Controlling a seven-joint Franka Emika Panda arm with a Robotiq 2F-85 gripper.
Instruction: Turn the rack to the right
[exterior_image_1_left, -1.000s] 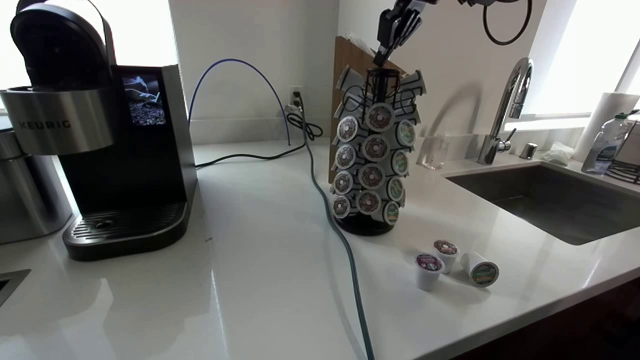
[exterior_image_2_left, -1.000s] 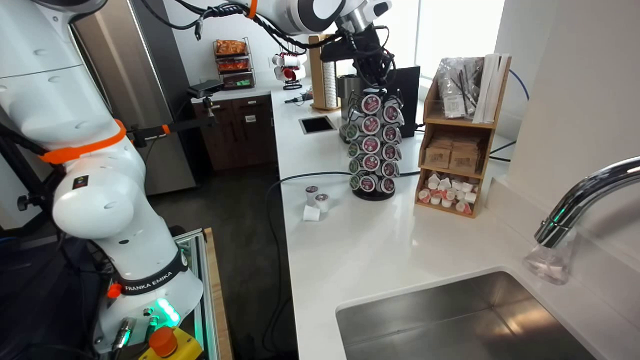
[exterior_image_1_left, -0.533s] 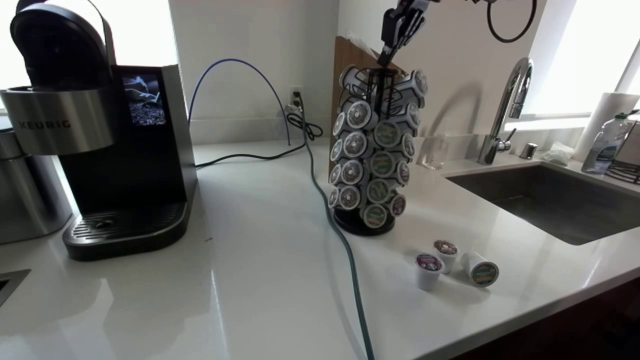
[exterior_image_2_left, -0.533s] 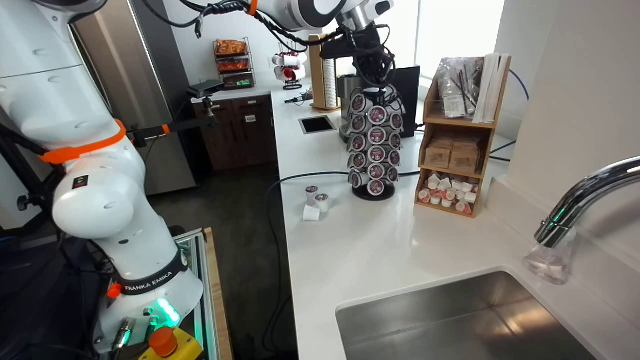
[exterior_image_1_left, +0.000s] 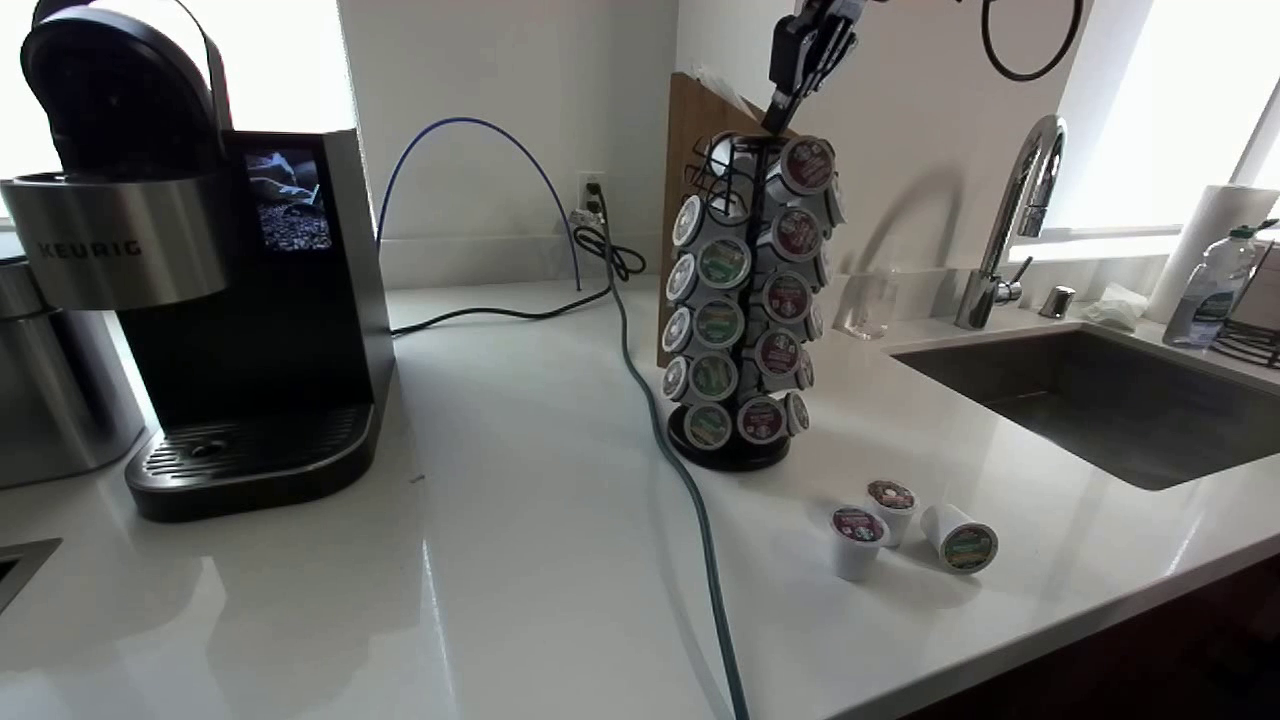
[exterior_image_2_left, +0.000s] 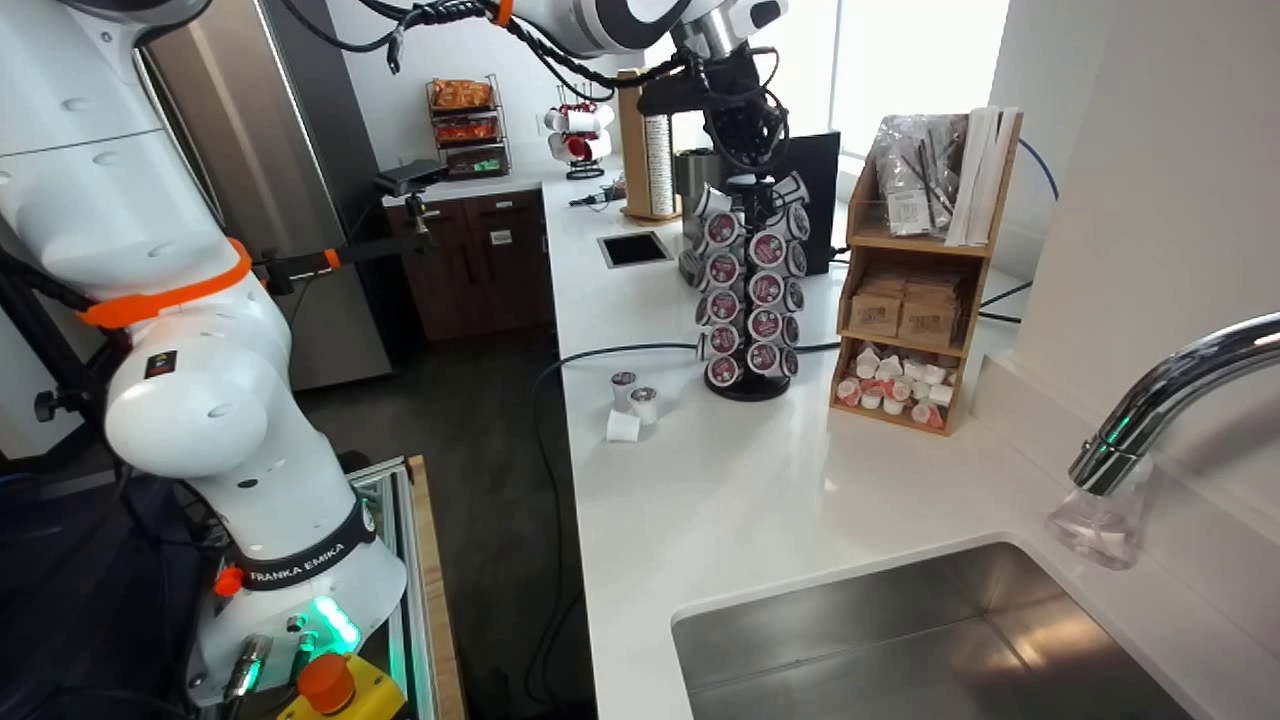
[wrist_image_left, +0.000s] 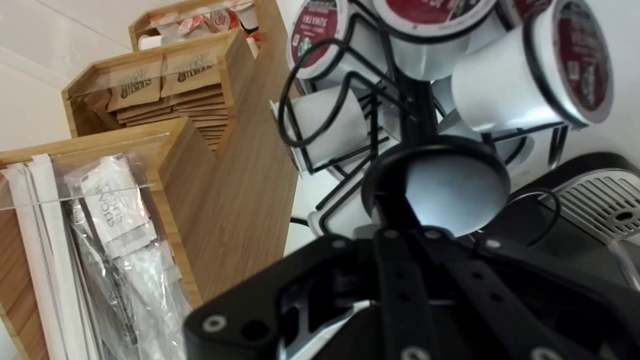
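Note:
The rack is a tall dark wire tower with columns of coffee pods. It stands upright on its round black base (exterior_image_1_left: 733, 458), on the counter in both exterior views (exterior_image_2_left: 750, 389). My gripper (exterior_image_1_left: 775, 124) comes down from above with its fingertips at the rack's top. In the wrist view the closed fingers (wrist_image_left: 397, 212) reach onto the rack's round top cap (wrist_image_left: 457, 192), near its edge. They look pressed together with nothing between them. In an exterior view the gripper (exterior_image_2_left: 752, 160) partly merges with the dark background, so its tips are hard to see.
A wooden organizer (exterior_image_2_left: 965, 265) stands close beside the rack. A black coffee machine (exterior_image_1_left: 270, 340) is across the counter. Several loose pods (exterior_image_1_left: 858, 545) lie in front of the rack. A cord (exterior_image_1_left: 700, 510) runs past its base. The sink (exterior_image_1_left: 1090, 405) is beyond.
The rack has rotated in place, its near-side pods moving leftward in both exterior views. Green pods went from right to left and dark red ones came round. My gripper tips shifted slightly right.

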